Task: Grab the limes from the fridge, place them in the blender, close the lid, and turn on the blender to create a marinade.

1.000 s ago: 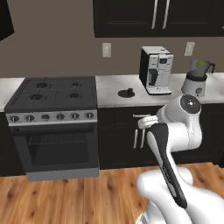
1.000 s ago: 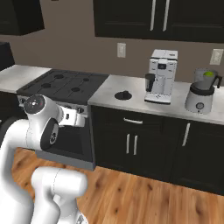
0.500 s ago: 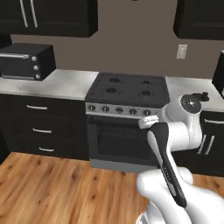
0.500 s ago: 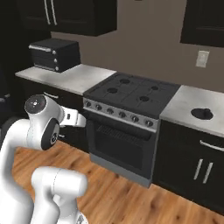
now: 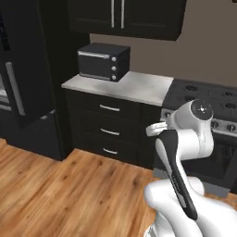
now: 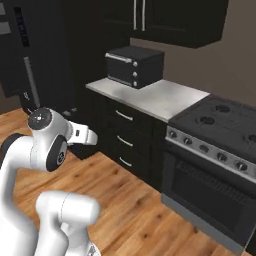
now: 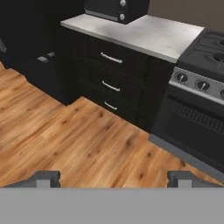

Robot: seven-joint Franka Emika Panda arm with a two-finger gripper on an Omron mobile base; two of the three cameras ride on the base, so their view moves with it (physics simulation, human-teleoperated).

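The fridge is a tall black appliance at the left edge, one door open, with a long grey handle; it also stands at the upper left in the right base view. Its lower part shows in the hand view. My gripper hangs open over the wooden floor, its two dark fingertips far apart with nothing between them. The arm is folded close to the base, the hand pointing toward the cabinets. The limes, the blender and the lid are out of view.
A black microwave sits on the grey counter above black drawers. A black stove with a row of knobs stands to the right. Wooden floor stretches between me and the fridge.
The whole picture has shifted: the base has moved left along the kitchen. Coffee machine and blender left the views; microwave and fridge came in. The arm's pose and open gripper are unchanged.
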